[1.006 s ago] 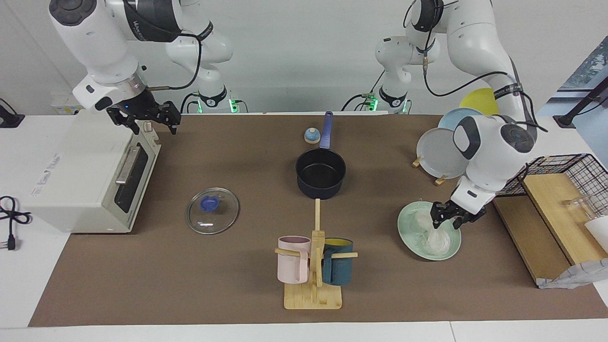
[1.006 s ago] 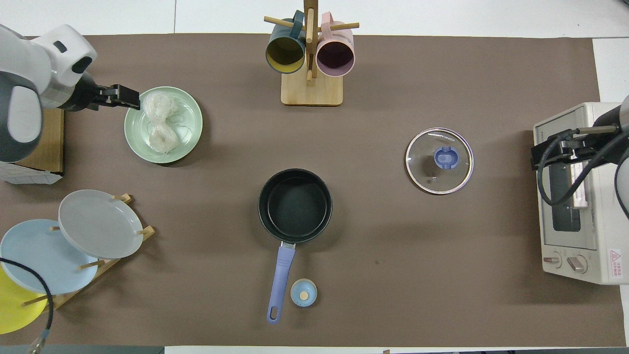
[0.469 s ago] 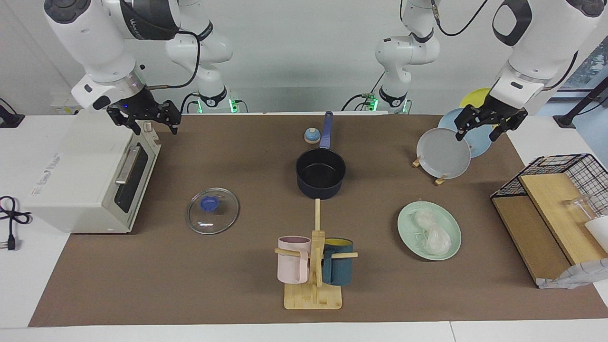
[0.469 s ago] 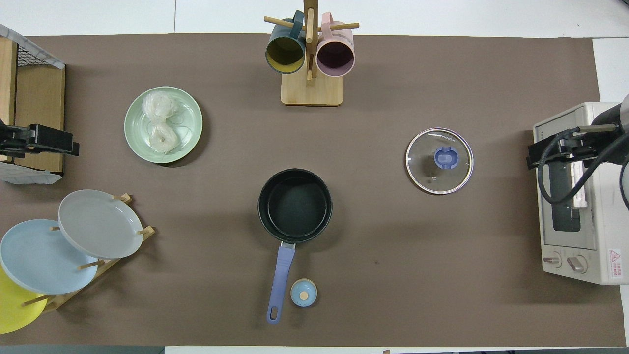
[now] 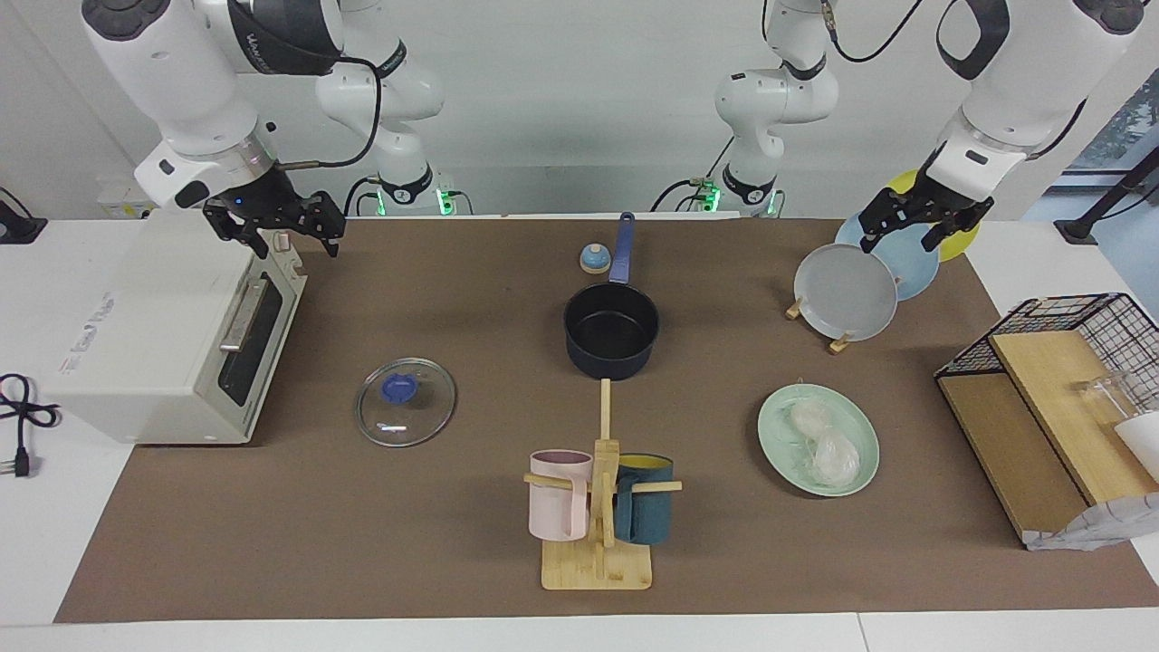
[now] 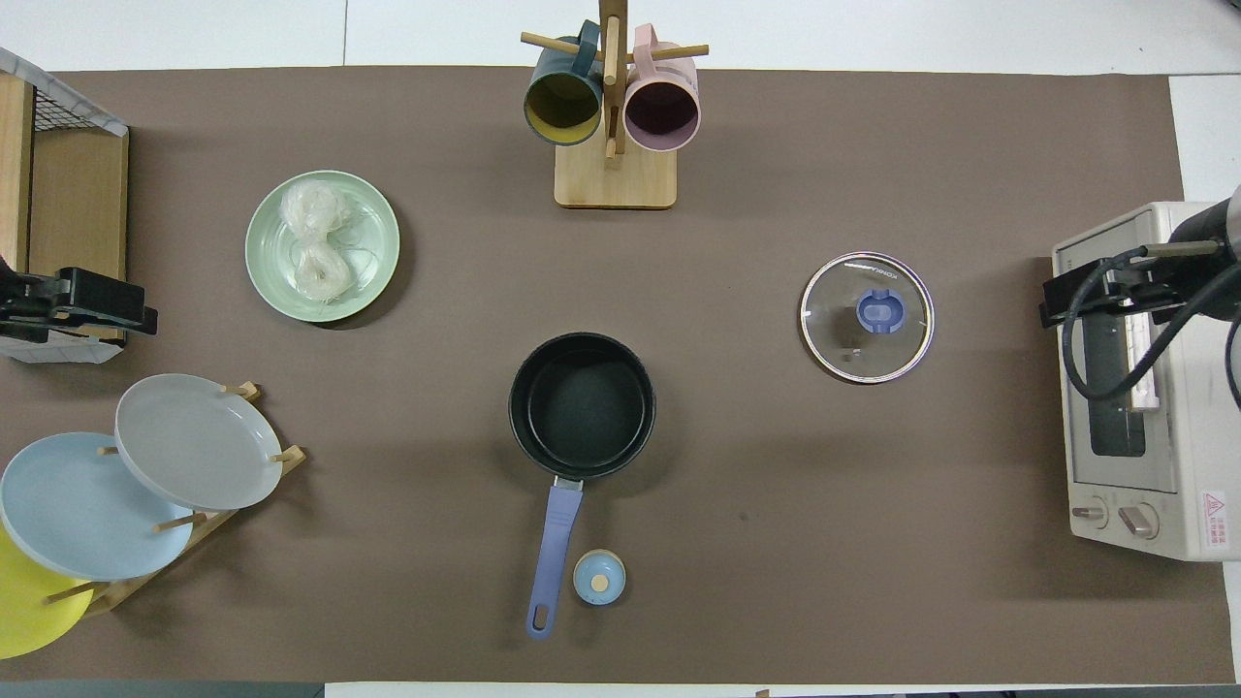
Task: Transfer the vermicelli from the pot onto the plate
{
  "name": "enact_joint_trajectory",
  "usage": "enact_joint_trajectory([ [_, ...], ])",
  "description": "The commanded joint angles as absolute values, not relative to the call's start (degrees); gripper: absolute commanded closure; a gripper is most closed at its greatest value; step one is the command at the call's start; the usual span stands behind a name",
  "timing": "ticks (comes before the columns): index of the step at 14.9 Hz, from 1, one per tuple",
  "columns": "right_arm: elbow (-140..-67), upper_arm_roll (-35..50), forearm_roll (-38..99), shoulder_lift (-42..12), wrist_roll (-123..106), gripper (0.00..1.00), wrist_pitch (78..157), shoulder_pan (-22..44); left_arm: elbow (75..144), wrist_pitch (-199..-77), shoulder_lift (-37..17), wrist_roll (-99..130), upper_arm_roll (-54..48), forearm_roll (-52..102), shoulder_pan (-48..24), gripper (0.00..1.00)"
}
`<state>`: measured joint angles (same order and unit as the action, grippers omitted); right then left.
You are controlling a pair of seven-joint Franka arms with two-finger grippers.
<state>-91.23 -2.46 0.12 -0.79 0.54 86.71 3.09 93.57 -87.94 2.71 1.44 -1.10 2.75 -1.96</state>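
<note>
Two vermicelli bundles (image 5: 824,444) (image 6: 318,242) lie on the mint-green plate (image 5: 862,426) (image 6: 380,237), toward the left arm's end of the table. The navy pot (image 5: 611,330) (image 6: 582,405) stands at mid-table with a black, empty inside and its blue handle pointing toward the robots. My left gripper (image 5: 905,241) (image 6: 143,305) is open and empty, raised over the plate rack. My right gripper (image 5: 292,237) (image 6: 1049,302) is open and empty, waiting over the toaster oven.
A rack with grey, light blue and yellow plates (image 5: 847,292) stands under the left gripper. The glass lid (image 5: 406,401), a mug tree (image 5: 598,507), a small blue knob (image 5: 593,259), the toaster oven (image 5: 154,335) and a wire basket with wooden boards (image 5: 1050,380) are also on the table.
My left gripper let go of the vermicelli on the plate, rose and drew back over the plate rack. Both bundles stay on the plate. The right arm has not moved.
</note>
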Motion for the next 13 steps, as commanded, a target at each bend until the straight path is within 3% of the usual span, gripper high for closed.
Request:
enact_joint_trajectory([
  [1,-90.5,-2.1,1.2,-1.1,1.0,0.0,87.5,2.3,91.4,-86.1,1.8,2.7,-1.1,1.6,-3.1,0.0],
  [13,-90.5,-2.0,1.1,-1.2,0.6,0.0,87.5,2.3,91.0,-83.2,1.9,2.0,-1.5,-0.2,-4.0,0.0],
])
